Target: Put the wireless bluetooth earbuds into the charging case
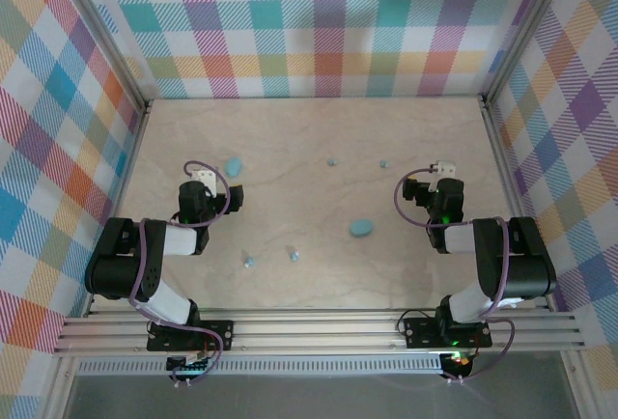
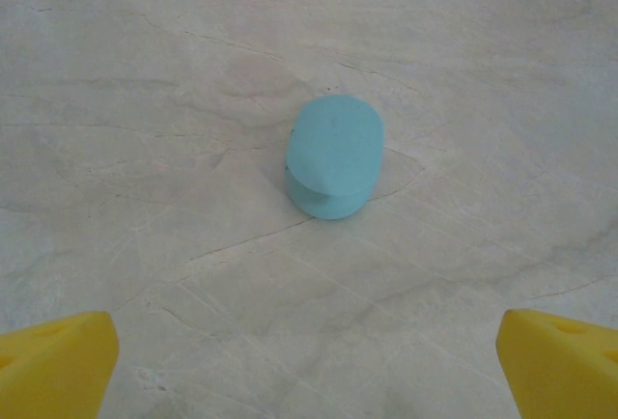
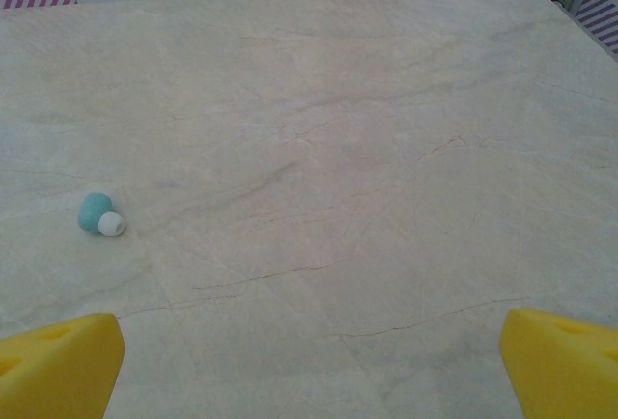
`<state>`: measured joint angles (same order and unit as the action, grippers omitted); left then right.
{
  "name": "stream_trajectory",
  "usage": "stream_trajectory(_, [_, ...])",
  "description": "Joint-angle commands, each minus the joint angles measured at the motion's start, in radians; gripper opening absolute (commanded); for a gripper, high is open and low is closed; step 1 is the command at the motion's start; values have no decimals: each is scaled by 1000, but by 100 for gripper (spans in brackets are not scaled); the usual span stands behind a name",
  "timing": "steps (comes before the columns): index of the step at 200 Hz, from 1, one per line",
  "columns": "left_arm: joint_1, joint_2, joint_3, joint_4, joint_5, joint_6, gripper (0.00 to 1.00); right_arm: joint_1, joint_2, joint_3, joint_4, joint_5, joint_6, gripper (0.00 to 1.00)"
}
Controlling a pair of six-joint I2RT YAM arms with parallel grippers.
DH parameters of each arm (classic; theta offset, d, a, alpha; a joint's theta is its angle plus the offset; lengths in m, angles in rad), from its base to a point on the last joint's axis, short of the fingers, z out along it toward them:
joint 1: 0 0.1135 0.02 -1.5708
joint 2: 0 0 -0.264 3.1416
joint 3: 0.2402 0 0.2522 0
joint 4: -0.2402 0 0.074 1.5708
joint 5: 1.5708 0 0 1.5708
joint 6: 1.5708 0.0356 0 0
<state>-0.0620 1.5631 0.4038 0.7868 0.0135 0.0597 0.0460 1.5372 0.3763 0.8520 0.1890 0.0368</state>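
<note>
Left gripper (image 2: 309,369), right gripper (image 3: 311,369) wide open.

i look down on a pale, marble-veined tabletop (image 1: 319,129) boxed in on three sides by walls (image 1: 319,23) of pastel plaid cloth, with bare aluminium posts (image 1: 116,57) running to the back corners and a ridged metal rail (image 1: 319,327) along the near edge, all softly and evenly lit.
</note>
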Motion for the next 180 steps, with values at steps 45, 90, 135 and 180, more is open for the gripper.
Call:
stream_trajectory(45, [13, 0, 20, 14, -9, -14, 100, -5, -6, 12, 22, -13, 6, 100])
stream_trajectory(90, [13, 0, 20, 14, -9, -13, 100, -5, -5, 12, 21, -14, 5, 100])
stream_trajectory(135, [13, 1, 20, 15, -9, -13, 100, -4, -5, 12, 21, -14, 6, 100])
stream_trajectory(180, [13, -6, 14, 18, 29, 4, 100, -5, -5, 10, 22, -14, 5, 100])
